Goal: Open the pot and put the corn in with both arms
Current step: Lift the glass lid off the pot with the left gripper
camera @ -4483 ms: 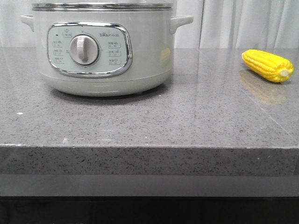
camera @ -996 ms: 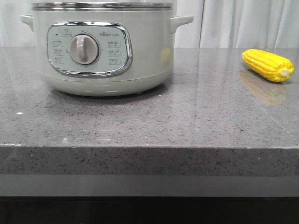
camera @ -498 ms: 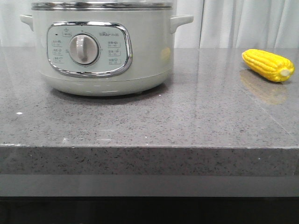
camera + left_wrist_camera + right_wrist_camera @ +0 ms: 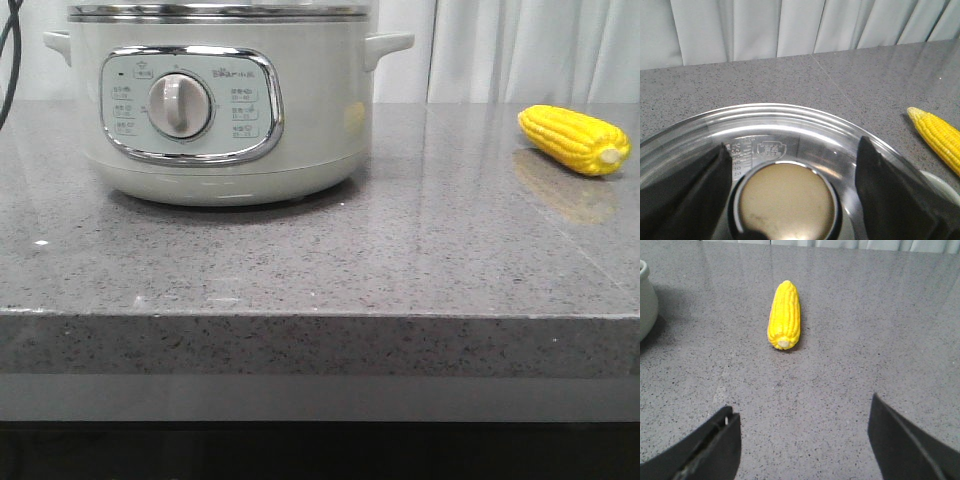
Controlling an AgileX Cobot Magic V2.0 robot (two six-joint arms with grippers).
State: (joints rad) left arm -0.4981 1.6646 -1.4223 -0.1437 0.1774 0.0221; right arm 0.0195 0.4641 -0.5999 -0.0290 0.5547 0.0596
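Pot still lidded, corn lying loose on the counter.

The pot (image 4: 218,110) stands at the left of the grey stone counter (image 4: 400,260), its glass lid (image 4: 790,130) on; the left gripper (image 4: 790,192) hangs right over it, fingers (image 4: 890,195) spread wide either side of the round lid knob (image 4: 786,201), not gripping it. The corn (image 4: 574,140) lies well apart from the pot, off to the right, stub end toward us. The right gripper (image 4: 802,440) hovers above bare counter near the cob, jaws wide apart, holding nothing.
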